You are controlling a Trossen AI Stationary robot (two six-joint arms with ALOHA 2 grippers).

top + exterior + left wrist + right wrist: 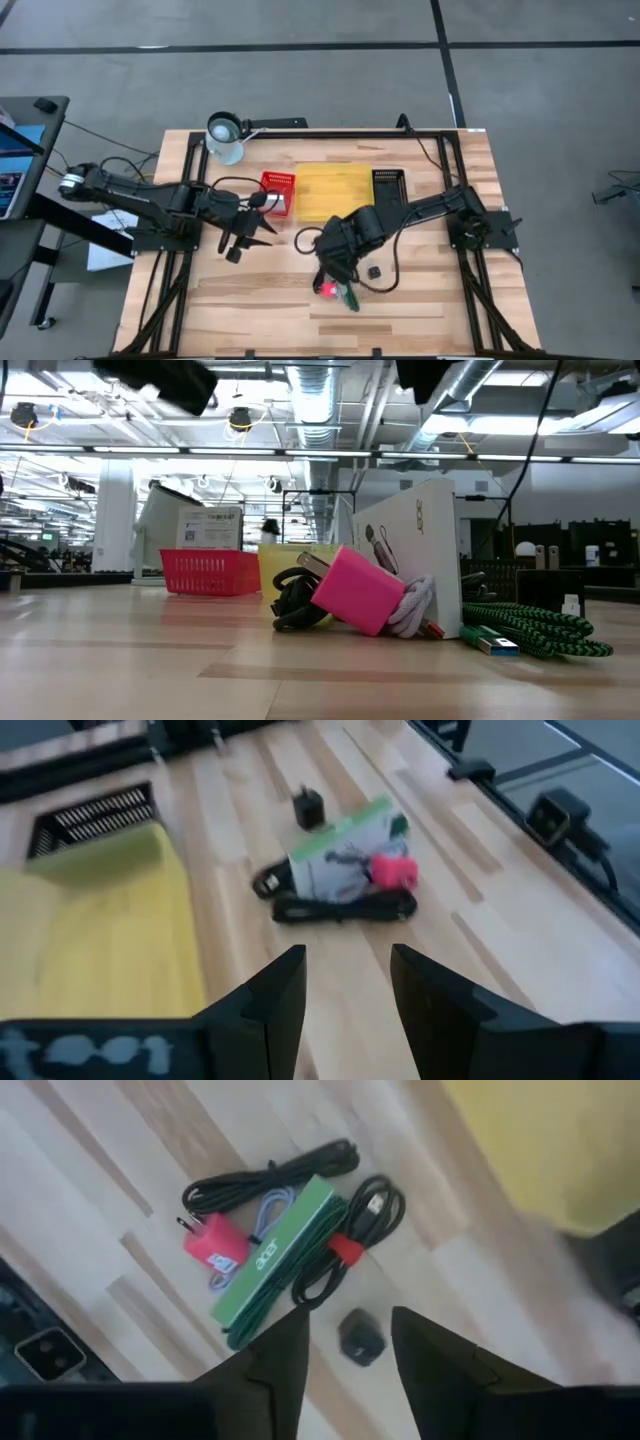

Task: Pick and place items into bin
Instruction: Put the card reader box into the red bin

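Observation:
The items lie in a small pile near the table's near middle (338, 292). In it are a pink charger (212, 1240), a slim green box (272, 1255), a black cable with a red tie (345, 1240), another black cable (268, 1175) and a green braided cable (535, 628). A small black cube (360, 1336) sits beside the pile. My right gripper (348, 1355) hovers part open high above the pile and the cube, touching nothing. My left gripper (348, 990) is part open and stands off to the pile's left, by the red basket.
Three bins stand in a row toward the far side: a red basket (278, 190), a yellow bin (335, 190) and a black bin (388, 184). A lamp (224, 132) sits at the far left corner. Bare wood stretches along the near edge.

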